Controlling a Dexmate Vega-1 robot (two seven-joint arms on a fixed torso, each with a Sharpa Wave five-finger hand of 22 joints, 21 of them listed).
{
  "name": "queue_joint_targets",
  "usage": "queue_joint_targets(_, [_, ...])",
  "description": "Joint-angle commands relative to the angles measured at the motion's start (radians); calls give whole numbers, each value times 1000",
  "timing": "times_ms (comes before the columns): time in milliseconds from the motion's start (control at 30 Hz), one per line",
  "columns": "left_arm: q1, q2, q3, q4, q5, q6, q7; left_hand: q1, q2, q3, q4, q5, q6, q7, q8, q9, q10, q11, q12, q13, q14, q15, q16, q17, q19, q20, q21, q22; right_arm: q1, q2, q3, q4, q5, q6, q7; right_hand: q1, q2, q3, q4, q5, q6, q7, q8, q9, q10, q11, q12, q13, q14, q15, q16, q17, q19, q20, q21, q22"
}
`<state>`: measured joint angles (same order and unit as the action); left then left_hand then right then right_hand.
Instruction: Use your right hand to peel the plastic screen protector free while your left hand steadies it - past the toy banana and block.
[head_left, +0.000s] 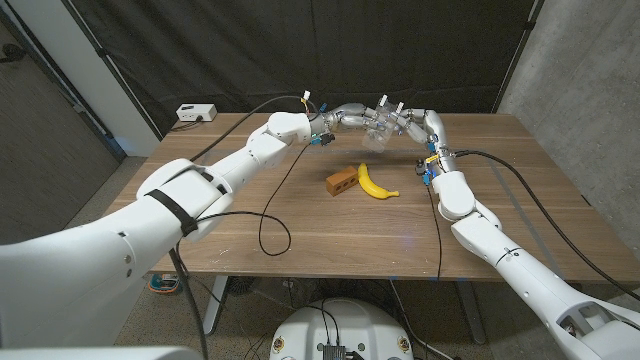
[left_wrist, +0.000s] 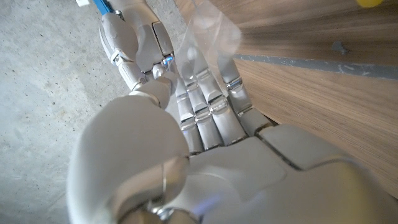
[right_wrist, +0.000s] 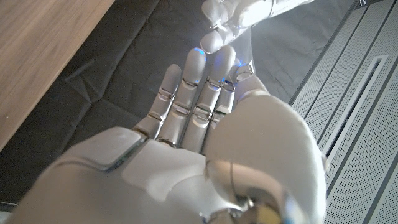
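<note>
Head camera looks down over the table (head_left: 300, 230); wrist cameras sit close behind both meeting hands.

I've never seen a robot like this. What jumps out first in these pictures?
Two long white arms reach over the wooden table, and the left hand and right hand meet above its far side, holding a clear plastic screen protector between their fingers. Nearer, on the table's middle, lie a yellow toy banana and a small brown block beside it.
</note>
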<state>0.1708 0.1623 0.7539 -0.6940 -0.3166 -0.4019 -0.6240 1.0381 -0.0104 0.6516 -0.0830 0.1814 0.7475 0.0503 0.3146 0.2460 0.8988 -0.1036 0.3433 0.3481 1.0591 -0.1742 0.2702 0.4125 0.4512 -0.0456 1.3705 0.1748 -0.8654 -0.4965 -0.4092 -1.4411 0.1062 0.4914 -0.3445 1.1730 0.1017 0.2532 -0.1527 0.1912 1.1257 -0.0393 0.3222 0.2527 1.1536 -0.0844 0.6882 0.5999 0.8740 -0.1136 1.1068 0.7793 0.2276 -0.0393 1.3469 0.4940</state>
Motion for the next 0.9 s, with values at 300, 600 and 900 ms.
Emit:
queue_joint_targets(300, [155,67,-30,-329,18,174,320,96,47,11,-54,-10,220,16,82,27,190,-38,83,39,187,-51,105,69,115,-122,52,7,-9,-12,4,-9,6,15,24,12,0,-13,4,0,13,-6,7,5,10,1,2,-1,-3,-112,2,9,-18,-20,44,-3])
queue_joint_targets(600, [134,88,2,-359,34,223,282,108,46,5,-60,-10,243,18,89,33,203,-33,91,54,190,-45,121,96,129,-126,58,5,-4,-11,3,19,72,45,88,-183,-20,-88,87,-7,-222,-6,-111,-24,-192,42,-143,-97,-112,-100,-126,-90,-115,43,79,-51])
queue_joint_targets(900, [133,117,17,-414,52,290,291,94,44,3,-49,-9,261,16,98,45,218,-29,95,60,161,-40,116,113,130,-114,53,0,-2,5,9,47,89,78,92,-276,-27,-125,109,-6,-391,2,-150,-40,-310,67,-239,-141,-170,-89,-149,-138,-161,62,89,-89])
